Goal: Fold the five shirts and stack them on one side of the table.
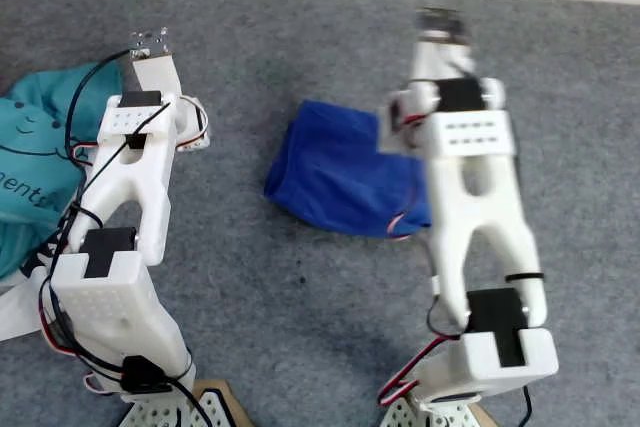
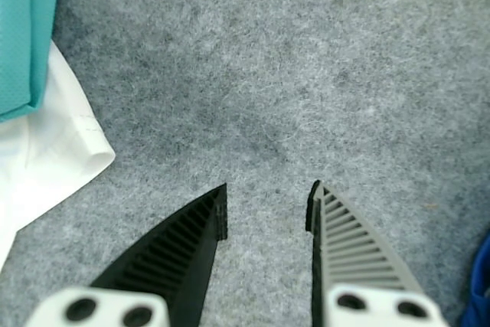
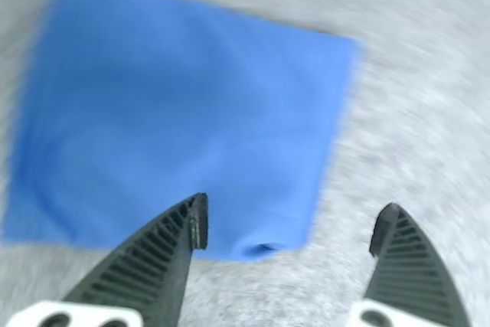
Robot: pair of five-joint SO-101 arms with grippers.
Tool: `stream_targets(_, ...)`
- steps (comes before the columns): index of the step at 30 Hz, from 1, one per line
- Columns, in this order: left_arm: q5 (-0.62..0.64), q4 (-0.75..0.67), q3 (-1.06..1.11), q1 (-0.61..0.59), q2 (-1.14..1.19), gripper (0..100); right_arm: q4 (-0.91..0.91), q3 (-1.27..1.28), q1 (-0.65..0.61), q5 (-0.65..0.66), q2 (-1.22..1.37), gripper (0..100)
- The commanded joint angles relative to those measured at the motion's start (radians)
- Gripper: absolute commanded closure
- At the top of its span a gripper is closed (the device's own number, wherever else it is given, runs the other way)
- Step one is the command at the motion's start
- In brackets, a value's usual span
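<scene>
The right pincer [image 3: 295, 223] is opened wide and holds nothing. One finger hangs above the near edge of the blue shirt [image 3: 184, 112]; the other hangs above bare desk [image 1: 300, 297] just beside that edge. This straddle suits a grasp on the hem, probably for another fold or for transfer to the stack. The blue shirt lies directly below and ahead of this pincer as a flat, roughly rectangular packet, so it appears to be already folded. The right arm is stretched forward with its wrist pitched down over the cloth. The left pincer [image 2: 268, 208] is partly open, also empty, and points down at bare desk. The teal shirt [image 2: 23, 28] and the white shirt [image 2: 46, 151] lie near its outer side, overlapping in a loose heap, apparently awaiting folding. The left arm is extended forward alongside this heap.
</scene>
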Motion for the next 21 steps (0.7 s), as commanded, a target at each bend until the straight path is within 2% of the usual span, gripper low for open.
stream_targets(1, 0.002, -0.012, -0.004, -0.002, -0.004, 81, -0.001, -0.056, 0.096, -0.051, 0.056, 66.5)
stream_targets(9, 0.002, -0.021, -0.002, -0.002, -0.002, 81, -0.148, -0.056, 0.076, -0.054, 0.328, 66.5)
stream_targets(17, 0.002, -0.023, -0.016, -0.002, 0.035, 81, -0.234, -0.048, 0.058, -0.054, 0.412, 66.6)
stream_targets(21, 0.002, -0.023, -0.016, -0.002, 0.033, 81, -0.265, -0.056, 0.056, -0.048, 0.493, 71.5)
